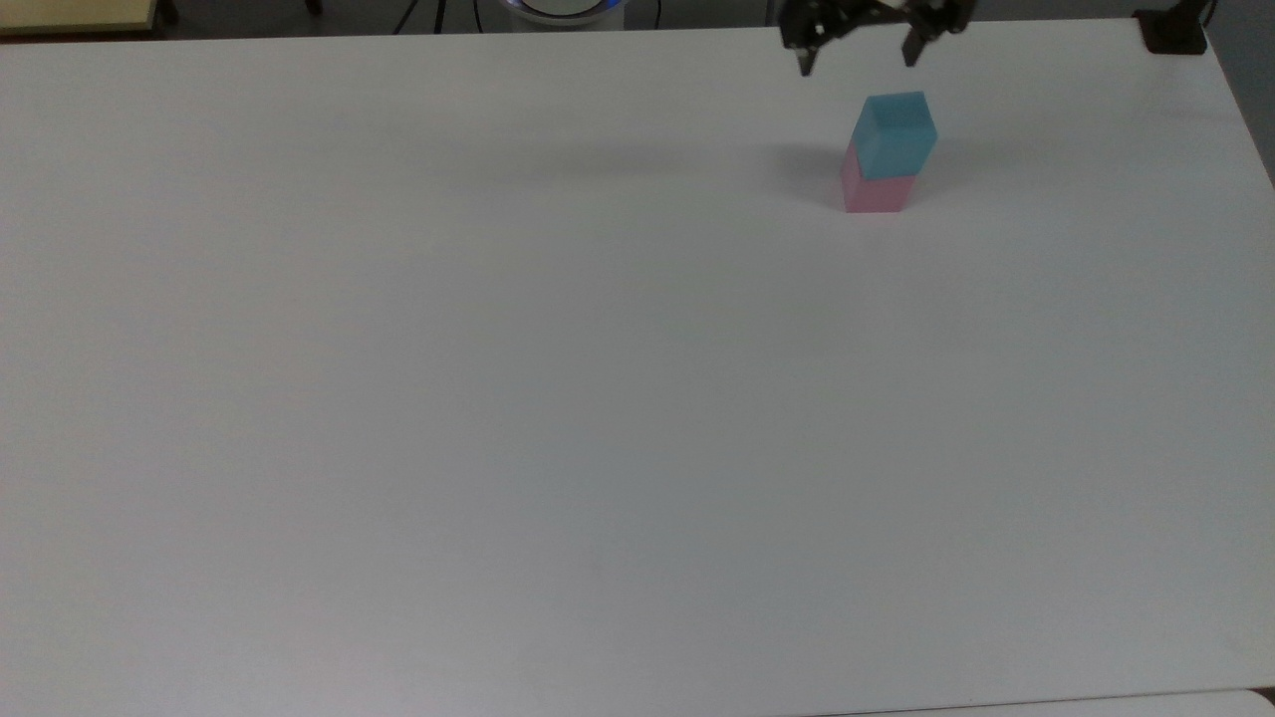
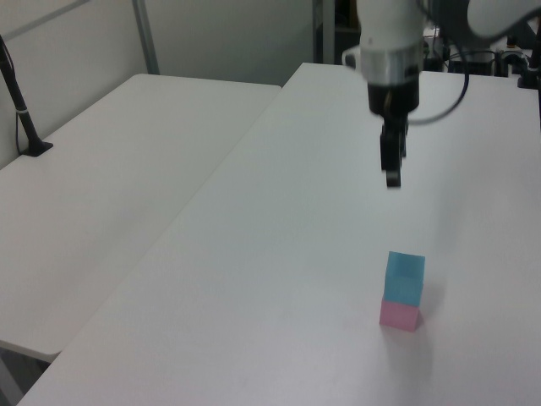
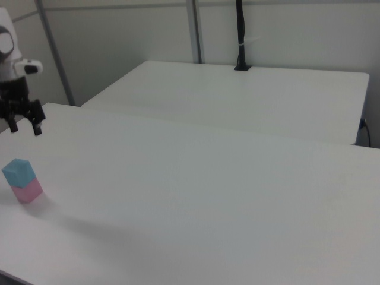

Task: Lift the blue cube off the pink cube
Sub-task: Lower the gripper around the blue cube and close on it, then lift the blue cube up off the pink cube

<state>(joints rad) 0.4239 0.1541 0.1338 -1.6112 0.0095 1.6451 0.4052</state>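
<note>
Blue cube [image 1: 895, 132] stacked squarely on pink cube [image 1: 875, 189], both on white table [image 1: 498, 398], near the far edge toward the top view's right. Same stack seen low at the left view's right, blue cube [image 2: 405, 277] over pink cube [image 2: 399, 315], and at the right view's far left, blue cube [image 3: 18, 172] over pink cube [image 3: 28, 191]. Upper cube turned slightly relative to the lower one in the top view.

Gripper [image 1: 859, 56] suspended above the table just beyond the stack, close to the top view's upper edge, clear of both cubes. Fingers spread wide, nothing between them; dark fingertips [image 1: 805, 66] pointed downward, the gap roughly wider than a cube face. In the left view, gripper [image 2: 391, 173] hung from a white wrist section well above the stack, fingers edge-on and overlapping. In the right view, gripper [image 3: 24, 124] held above and slightly behind the cubes, both fingers visibly apart.

Soft shadow cast on the table beside the stack, toward the top view's left. Second white table [image 3: 237, 95] adjoining, with a black post [image 3: 241, 35] standing at its far edge.
</note>
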